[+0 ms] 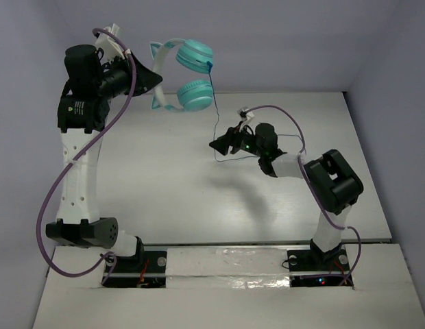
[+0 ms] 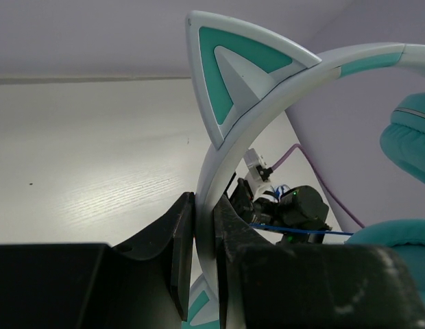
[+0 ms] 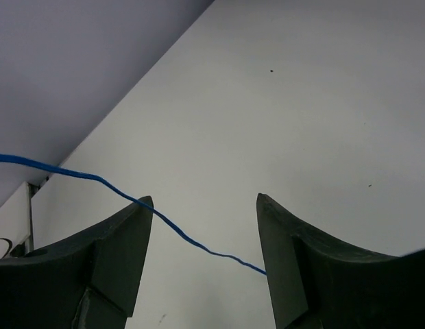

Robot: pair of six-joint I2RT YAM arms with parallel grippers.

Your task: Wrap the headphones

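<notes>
The white bench (image 1: pixel 164 199) stretches out under both arms. Over its far edge, the left gripper (image 2: pixel 204 233) is clenched on the pale headband of the teal cat-eared headphones (image 1: pixel 195 55), holding them up in the air. Their thin blue cord (image 3: pixel 178 233) hangs down to the right gripper (image 3: pixel 204 205), whose jaws stand apart, released, with the cord running across the gap between them.

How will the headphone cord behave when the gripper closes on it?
Probably floppy: the cord hangs slack from the ear cup and kinks across the open right gripper. Likely light and thin, so it may slip through.
</notes>
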